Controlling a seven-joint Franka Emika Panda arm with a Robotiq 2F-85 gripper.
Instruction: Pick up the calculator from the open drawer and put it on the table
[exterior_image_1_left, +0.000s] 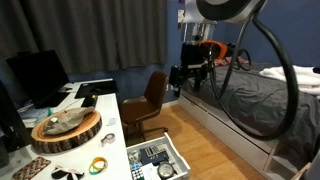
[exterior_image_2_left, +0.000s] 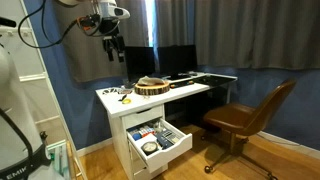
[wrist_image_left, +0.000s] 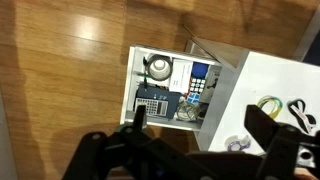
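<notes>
Nothing is done yet. The claw (wrist_image_left: 195, 115) hangs released, jaws spread wide, high above the open drawer (wrist_image_left: 134, 80). The calculator (wrist_image_left: 151, 102), probably the dark keyed slab, lies inside. Descent, grasp, lift and placing on the desk (wrist_image_left: 280, 78) all remain.

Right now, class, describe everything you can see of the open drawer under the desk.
The drawer is a shallow white rectangular tray with thin walls, plastic or painted board by its look. It stands pulled out from beneath the white table, level, above the wooden floor. Inside lie the calculator, a round dial-like item and other small things, crowded together. The gripper hangs above, open, not touching it.
</notes>
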